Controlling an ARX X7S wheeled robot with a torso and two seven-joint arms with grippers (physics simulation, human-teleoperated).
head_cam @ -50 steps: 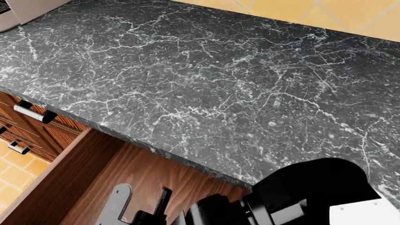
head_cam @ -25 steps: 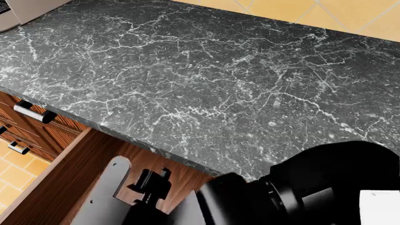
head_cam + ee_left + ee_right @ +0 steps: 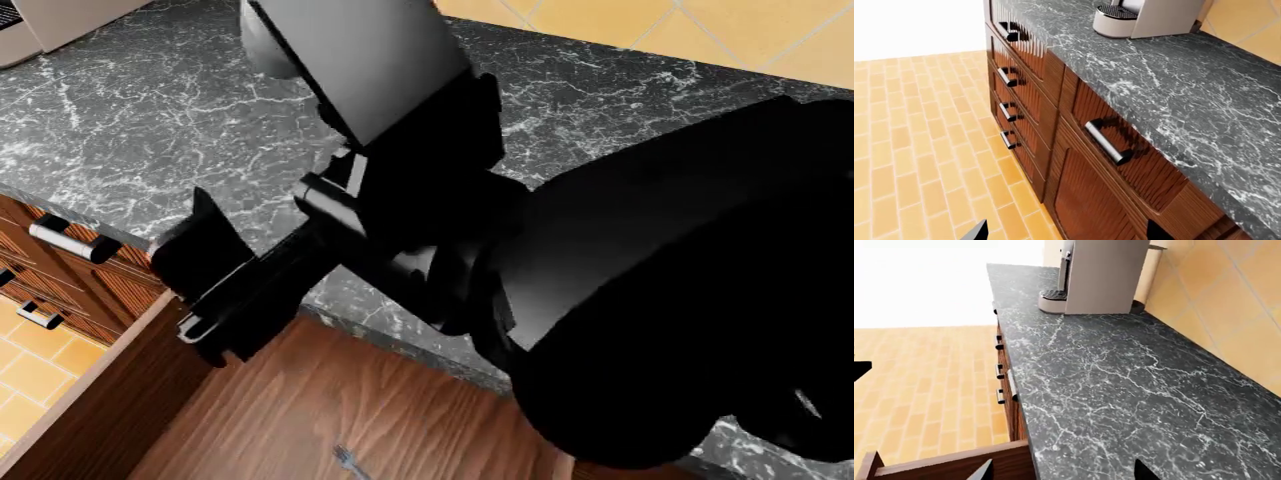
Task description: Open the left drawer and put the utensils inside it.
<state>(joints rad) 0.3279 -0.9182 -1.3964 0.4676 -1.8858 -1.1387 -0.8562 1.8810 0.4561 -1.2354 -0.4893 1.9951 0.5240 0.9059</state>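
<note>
Drawer [image 3: 334, 410] stands pulled open at the lower left of the head view, under the counter's [image 3: 120, 120] front edge, wood floor bare but for a small grey fork [image 3: 351, 461] near the frame's bottom. No spoon shows in any view, so it may be hidden under the arm or not yet in.

The right arm fills the middle and right of the head view, its gripper [image 3: 200, 290] hanging over the drawer's left wall [image 3: 100, 400]. In the right wrist view two fingertips [image 3: 985, 471] sit well apart with nothing between them: parted and empty. The left gripper [image 3: 1061, 232] likewise shows parted tips and holds nothing; it looks along a closed drawer handle [image 3: 1107, 142] and the stacked drawers [image 3: 1009, 100].

If the spoon is still out, I would find it first, then carry it in from above the counter lip. The lip overhangs the drawer's back, and the left wall is close, so lower toward the open middle. Counter is bare apart from the coffee machine [image 3: 1097, 275] far along it.
</note>
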